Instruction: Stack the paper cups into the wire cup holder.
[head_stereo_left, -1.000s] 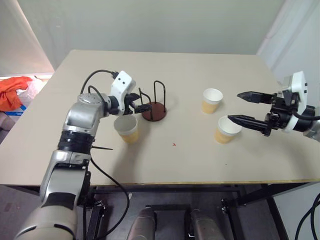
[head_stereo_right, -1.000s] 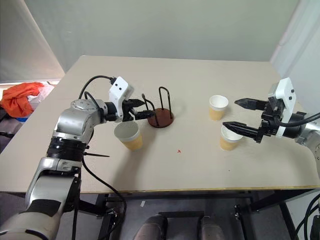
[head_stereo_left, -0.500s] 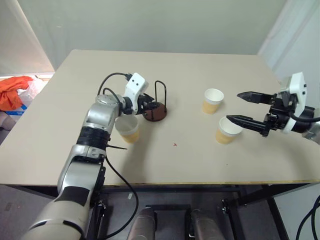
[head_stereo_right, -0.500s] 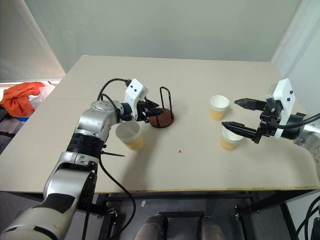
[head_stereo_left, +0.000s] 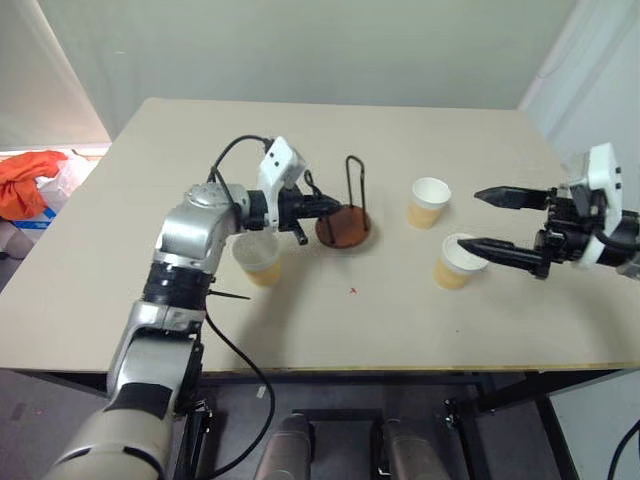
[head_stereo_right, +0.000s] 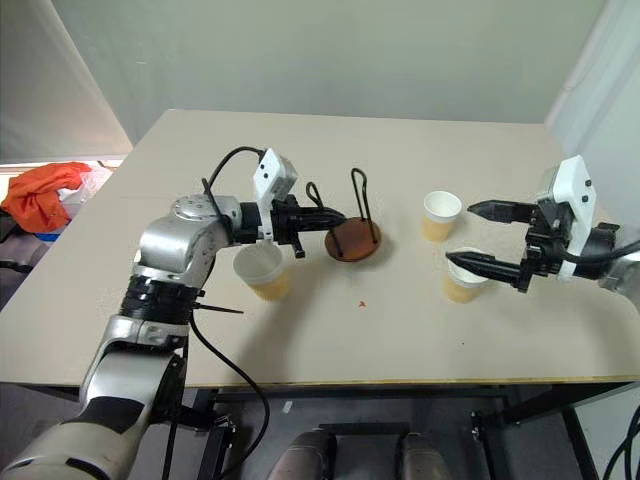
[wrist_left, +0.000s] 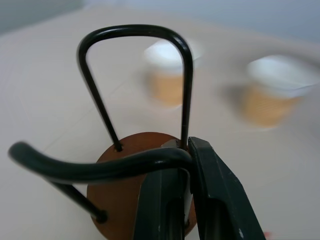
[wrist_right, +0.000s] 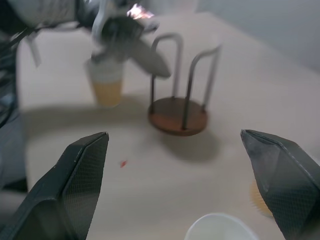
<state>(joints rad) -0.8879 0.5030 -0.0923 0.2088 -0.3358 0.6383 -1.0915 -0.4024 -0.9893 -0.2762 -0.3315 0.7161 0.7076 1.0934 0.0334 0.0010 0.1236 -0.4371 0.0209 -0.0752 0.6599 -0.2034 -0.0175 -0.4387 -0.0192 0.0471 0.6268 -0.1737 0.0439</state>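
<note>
- wire cup holder (head_stereo_left: 345, 222) hangs tilted just above the table; stiff thin loops on a disc base, likely light and easy to tip; best gripped low on a loop
- left gripper (wrist_left: 186, 165) is clamped on one loop
- paper cups (head_stereo_left: 427, 201) sit apart on the table (head_stereo_left: 420, 330); light, crushable; take by the rim
- right gripper (head_stereo_left: 497, 221) is spread wide over one cup

your left gripper (head_stereo_left: 325, 208) sits left of centre, arm reaching rightward, fingers (wrist_left: 210, 200) pinched together. your right gripper (head_stereo_left: 497, 222) hangs at the right edge, jaws spread wide.
</note>
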